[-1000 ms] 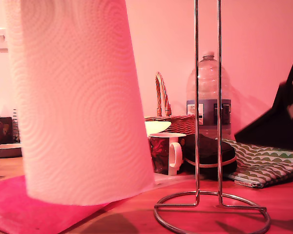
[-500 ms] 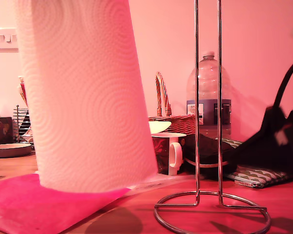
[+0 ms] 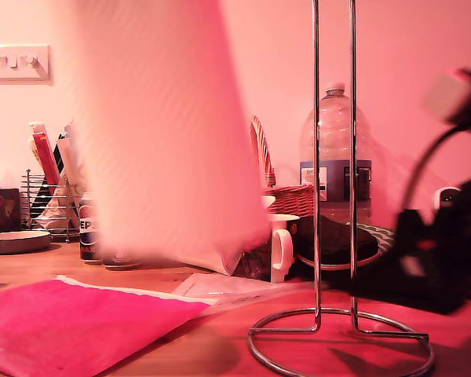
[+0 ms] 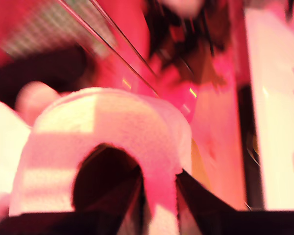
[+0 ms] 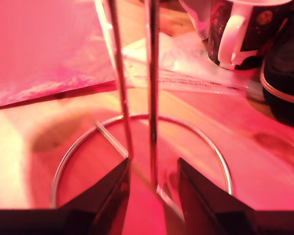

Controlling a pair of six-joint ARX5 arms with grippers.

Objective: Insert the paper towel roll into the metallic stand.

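The paper towel roll (image 3: 165, 133) hangs blurred above the table, left of centre in the exterior view, its lower end clear of the pink mat (image 3: 71, 322). My first gripper (image 4: 159, 196) is shut on the roll's (image 4: 108, 127) wall at its upper end, one finger inside the hollow core and one outside. The metallic stand (image 3: 334, 157) stands upright on its ring base (image 3: 337, 345), right of the roll. My second gripper (image 5: 154, 196) is open, low near the stand (image 5: 152, 88), whose two rods show in the gap between its fingers. Its black arm (image 3: 439, 259) is blurred at the exterior view's right.
Behind the stand are a mug (image 3: 281, 243), a black pouch (image 3: 337, 243), a wicker basket (image 3: 286, 196) and a water bottle (image 3: 335, 149). A soda can (image 3: 89, 228), a wire rack of utensils (image 3: 47, 196) and a dish (image 3: 12, 241) sit at the exterior view's left.
The roll has risen off the mat and shifted toward the stand, uncovering the can and rack behind it. The black arm at the exterior view's right has moved lower and nearer the stand.
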